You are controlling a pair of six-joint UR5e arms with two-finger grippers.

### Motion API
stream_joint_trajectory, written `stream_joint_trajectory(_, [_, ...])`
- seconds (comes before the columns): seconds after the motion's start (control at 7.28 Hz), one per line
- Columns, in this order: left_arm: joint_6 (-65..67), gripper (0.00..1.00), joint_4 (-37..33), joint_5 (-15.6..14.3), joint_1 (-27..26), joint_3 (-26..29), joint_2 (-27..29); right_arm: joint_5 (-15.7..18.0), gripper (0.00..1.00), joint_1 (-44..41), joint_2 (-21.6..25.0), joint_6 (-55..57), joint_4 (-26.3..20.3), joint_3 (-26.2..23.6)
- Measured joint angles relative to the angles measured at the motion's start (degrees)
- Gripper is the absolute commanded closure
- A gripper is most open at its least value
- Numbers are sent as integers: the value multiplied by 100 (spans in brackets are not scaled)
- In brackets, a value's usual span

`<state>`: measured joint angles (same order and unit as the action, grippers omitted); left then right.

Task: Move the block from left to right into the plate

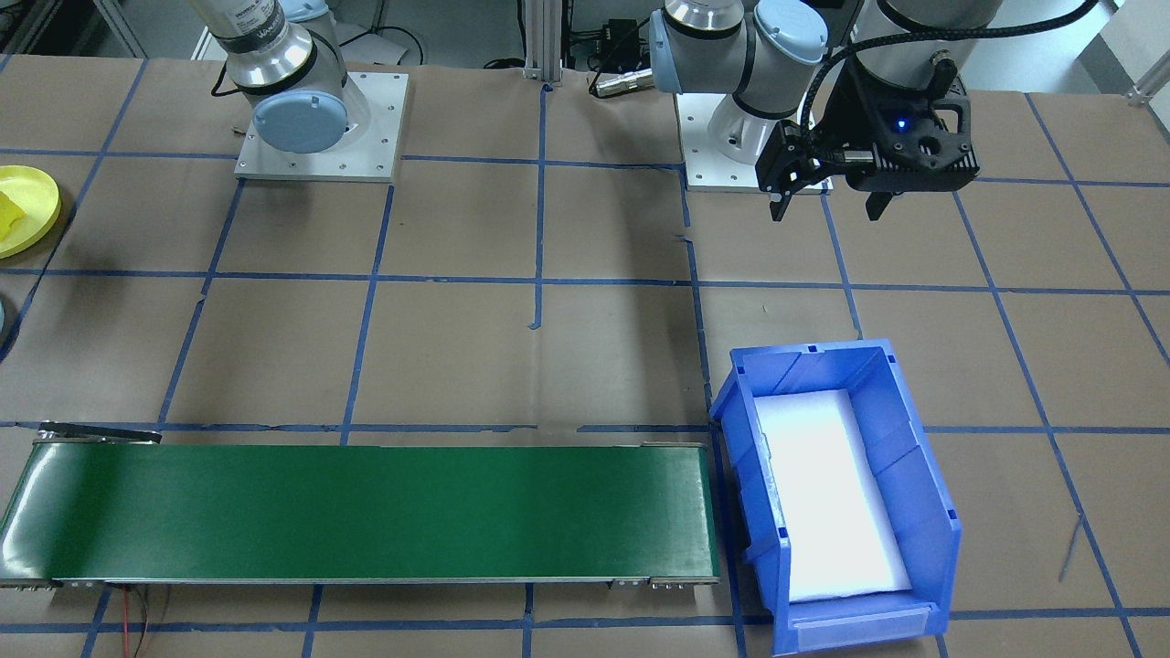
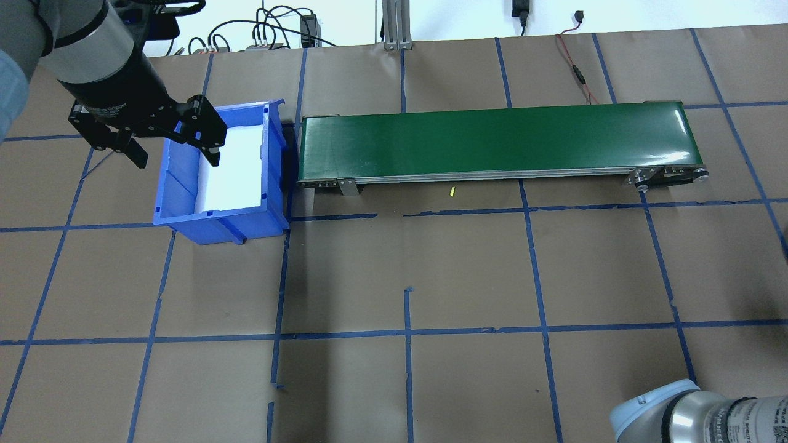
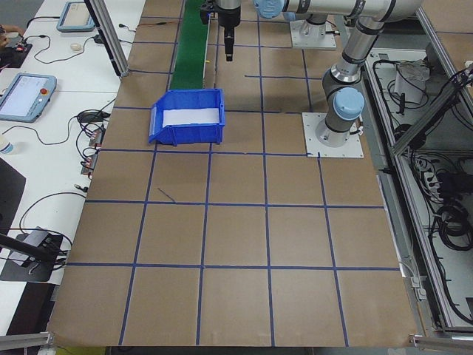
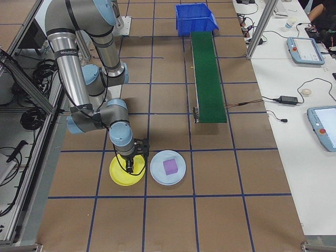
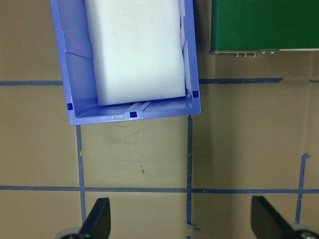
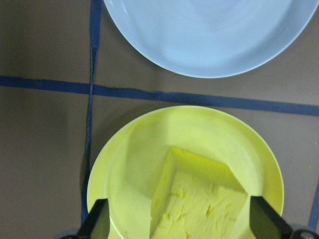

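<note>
A yellow block lies in the yellow plate, which also shows at the table's edge. My right gripper hangs open just over that plate, one finger on each side of the block. A purple block rests in the light-blue plate beside the yellow plate. My left gripper is open and holds nothing. It hovers over bare table near the blue bin, and its fingers stand wide apart.
A green conveyor belt runs along the far side of the table from the blue bin, which has white foam inside. Both arm bases stand on the robot's side. Blue tape lines grid the brown table.
</note>
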<state>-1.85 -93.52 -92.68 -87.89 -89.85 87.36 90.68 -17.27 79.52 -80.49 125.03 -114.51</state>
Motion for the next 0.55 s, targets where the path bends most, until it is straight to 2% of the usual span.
stream_joint_trajectory(0.27, [0,0,0,6,0,-4,0,-80,0,-1088,76,293,-37,371])
stream_joint_trajectory(0.55, [0,0,0,8,0,-12,0,-124,3,-2266,298,1139,-153,657])
